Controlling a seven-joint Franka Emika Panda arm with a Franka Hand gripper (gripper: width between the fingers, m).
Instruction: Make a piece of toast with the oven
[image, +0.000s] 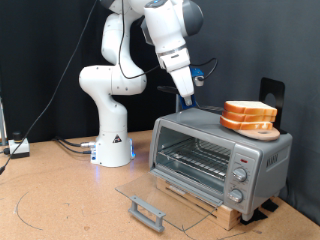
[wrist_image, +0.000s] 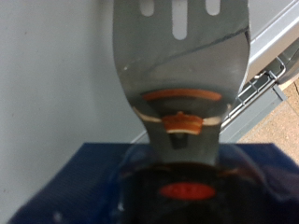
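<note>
Two-finger gripper (image: 187, 98) positioned above the rear top of the boxy silver-grey toaster oven (image: 215, 155), toward the exterior view's left of the stacked bread slices (image: 249, 116) on a round wooden board. Fingers closed on a grey slotted metal spatula (wrist_image: 177, 70), per wrist view. Oven's glass door (image: 160, 198) folded fully down, wire rack (image: 195, 158) exposed, bare of bread.

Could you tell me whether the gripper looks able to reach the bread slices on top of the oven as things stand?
Probably yes. The gripper hangs just above the oven top, beside the bread slices, with nothing between them. The wrist view shows a slotted spatula ahead of it.
</note>
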